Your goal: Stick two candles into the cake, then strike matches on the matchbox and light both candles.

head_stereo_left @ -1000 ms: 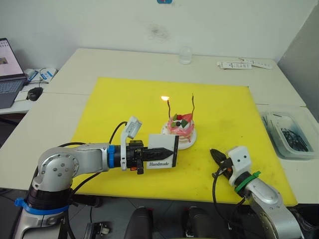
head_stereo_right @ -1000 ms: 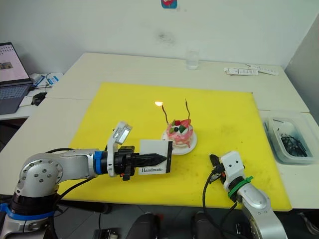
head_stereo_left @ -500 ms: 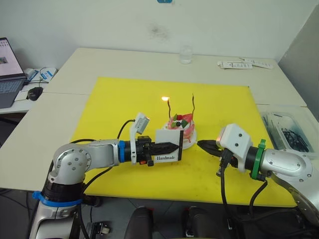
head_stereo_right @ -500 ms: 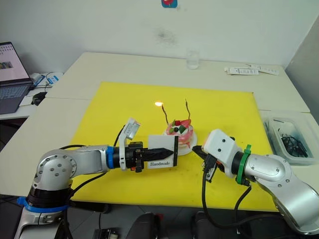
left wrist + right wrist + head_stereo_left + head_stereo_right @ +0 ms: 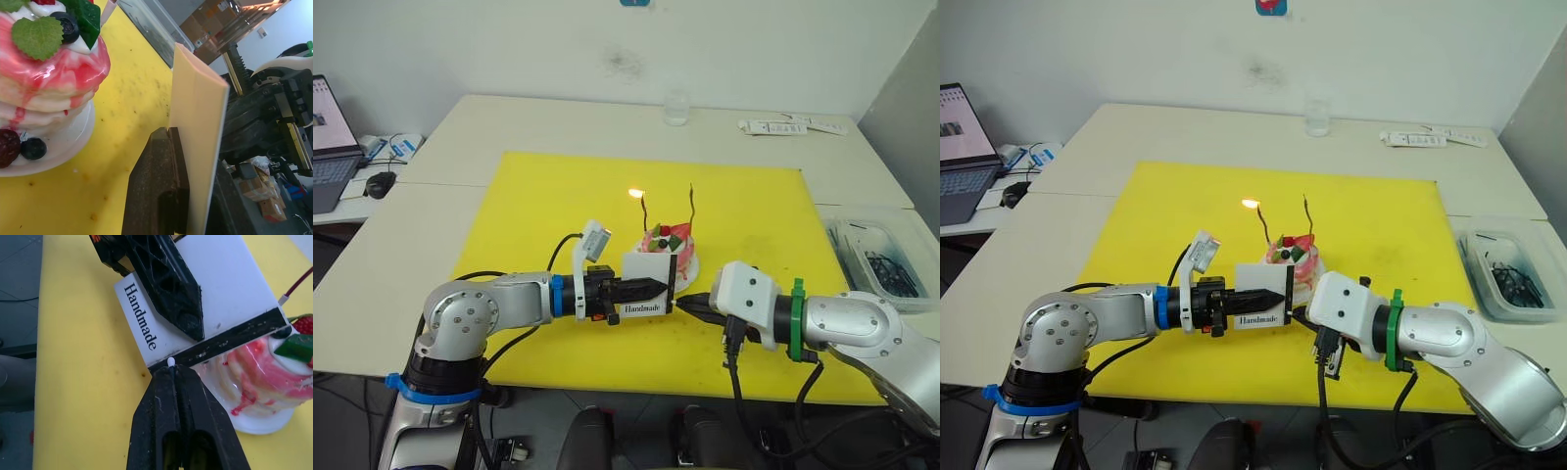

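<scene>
in the left eye view the left gripper (image 5: pixel 651 288) pinches the matchbox (image 5: pixel 650 285) and holds it upright just in front of the cake (image 5: pixel 670 252), which sits on its small plate on the yellow mat (image 5: pixel 558 196). the printed face of the box looks toward the robot and the black strip is on the edge that points at the right arm. the right gripper (image 5: pixel 690 303) comes from the right side, its tip touching or almost touching the lower corner of the box on that strip side. two candles (image 5: pixel 692 207) stand in the cake; a small bright spot sits near the top of the left one, but i cannot tell if it is a flame. a clear tray (image 5: pixel 881 262) with dark sticks lies well apart on the table (image 5: pixel 568 122), on the right.

the right eye view shows the same thing: both arms meet in front of the cake, fingers pointing at each other.

in the left wrist view the box is seen edge-on, squeezed between the two black fingers (image 5: pixel 156 186), with the cake just beside it.

in the right wrist view the right gripper's fingers are pressed together on a match (image 5: pixel 171 362), and only its pale head sticks out. the head sits right at the black strip. the strip's long axis runs across the match, so i judge that the coming stroke must go along the strip, with the left arm keeping the box steady. the right arm is the one which must do it.
</scene>
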